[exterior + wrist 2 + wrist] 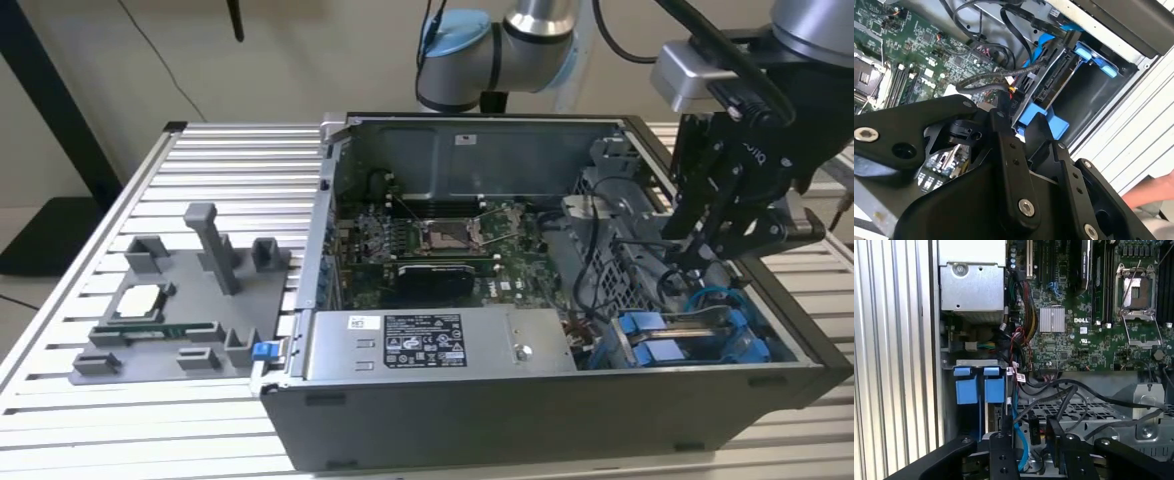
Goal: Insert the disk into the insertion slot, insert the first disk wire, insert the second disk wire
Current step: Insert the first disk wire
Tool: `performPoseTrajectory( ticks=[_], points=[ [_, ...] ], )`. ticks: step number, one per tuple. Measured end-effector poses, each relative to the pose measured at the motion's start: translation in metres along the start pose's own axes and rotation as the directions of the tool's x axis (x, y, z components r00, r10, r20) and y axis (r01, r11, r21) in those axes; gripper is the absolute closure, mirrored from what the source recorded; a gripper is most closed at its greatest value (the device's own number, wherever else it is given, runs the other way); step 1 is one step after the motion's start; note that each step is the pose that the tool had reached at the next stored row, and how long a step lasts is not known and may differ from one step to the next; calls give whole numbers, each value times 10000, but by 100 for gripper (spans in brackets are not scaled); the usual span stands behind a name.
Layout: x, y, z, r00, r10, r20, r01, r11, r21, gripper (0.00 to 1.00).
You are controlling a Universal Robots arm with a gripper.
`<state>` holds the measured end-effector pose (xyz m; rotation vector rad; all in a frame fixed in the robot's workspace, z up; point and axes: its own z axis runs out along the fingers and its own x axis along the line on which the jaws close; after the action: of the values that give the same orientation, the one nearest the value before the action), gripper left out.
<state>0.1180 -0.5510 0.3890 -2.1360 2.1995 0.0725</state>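
The disk (1058, 80) sits edge-on in the insertion slot (742, 342), its blue carrier (1030, 114) clipped round it, at the case corner nearest the exterior view's right. My black gripper (689, 262) hangs just above it inside the case, fingers apart and open. In the first wrist view the disk lies left of the gap between the fingers (1004, 452). A black wire connector (1034, 429) and a blue wire (1019, 440) lie in the gap, touching neither finger. A black braided wire (985, 88) with red and yellow strands ends at the disk's edge.
The open computer case (534, 410) lies on a slatted table (227, 170). Inside are the motherboard (441, 240), a labelled power-supply box (427, 345) and a perforated cage (1089, 410). A grey fixture (187, 300) stands at the exterior view's left. A person's hand (1150, 192) is beside the case.
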Motion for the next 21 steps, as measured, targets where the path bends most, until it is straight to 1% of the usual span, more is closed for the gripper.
performPoseTrajectory(
  ticks=[3,5,7,9,12,13,18,21],
  points=[
    [2,2,19,10000,-39,63,38,9999,165,0],
    [3,10,34,10000,-48,83,46,9997,239,0],
    [4,24,44,9999,-51,99,48,9996,272,0],
    [6,39,48,9999,-52,120,49,9996,286,0],
    [6,48,52,9998,-54,196,48,9995,309,0],
    [5,49,52,9998,-54,217,47,9995,313,100],
    [6,56,55,9995,-53,307,43,9994,329,100],
    [6,56,57,9994,-53,335,42,9994,334,100]
  ],
)
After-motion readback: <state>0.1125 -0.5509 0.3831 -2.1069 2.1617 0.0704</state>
